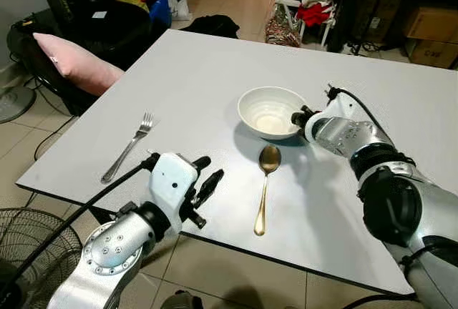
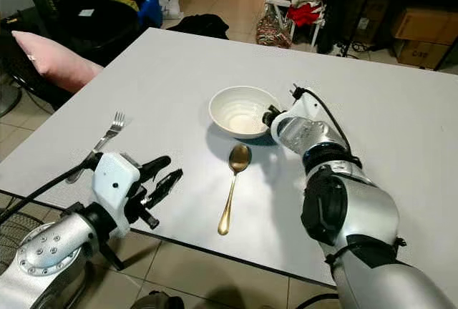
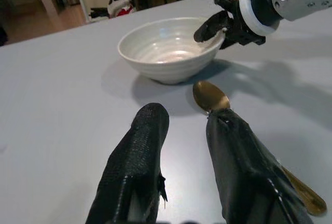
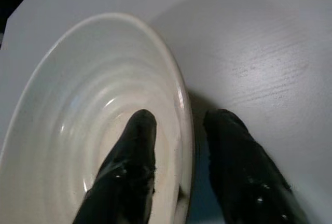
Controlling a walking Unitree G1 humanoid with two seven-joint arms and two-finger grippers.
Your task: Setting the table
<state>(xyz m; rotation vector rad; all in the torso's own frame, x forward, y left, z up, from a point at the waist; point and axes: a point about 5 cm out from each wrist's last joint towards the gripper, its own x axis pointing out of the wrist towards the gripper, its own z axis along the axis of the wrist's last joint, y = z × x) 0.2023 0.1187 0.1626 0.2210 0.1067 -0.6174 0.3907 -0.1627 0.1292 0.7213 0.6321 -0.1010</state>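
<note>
The white table [image 1: 215, 66] is shown with open surface toward 12 o'clock and its near edge at 6. The white bowl [image 1: 270, 111] sits centrally, its 3 o'clock rim straddled by the spread right gripper [image 4: 179, 146]. The gold spoon [image 1: 265, 187] lies at 6 o'clock of the bowl, the fork [image 1: 129, 147] at 9; the left gripper [image 1: 206, 177] is held parted at the near edge.

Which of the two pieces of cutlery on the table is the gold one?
The spoon, lying just in front of the white bowl, is gold-coloured. The fork, off to the robot's left near the table edge, is plain silver.
</note>
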